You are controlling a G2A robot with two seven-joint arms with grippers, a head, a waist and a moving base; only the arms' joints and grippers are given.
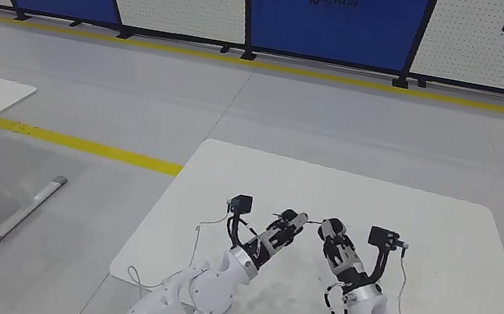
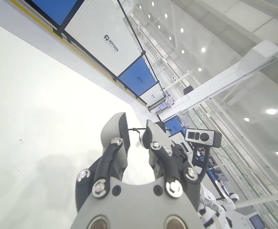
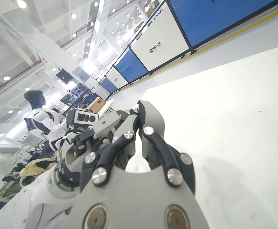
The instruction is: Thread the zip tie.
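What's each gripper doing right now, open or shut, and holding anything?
Left gripper: open; the zip tie crosses the gap.
Right gripper: closed on the zip tie.

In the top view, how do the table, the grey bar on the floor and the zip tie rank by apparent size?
1. table
2. grey bar, lower down and farther from the camera
3. zip tie, only a thin line

Black zip tie (image 2: 135,129); white table (image 1: 438,251); blue and white perforated panels (image 1: 336,15).
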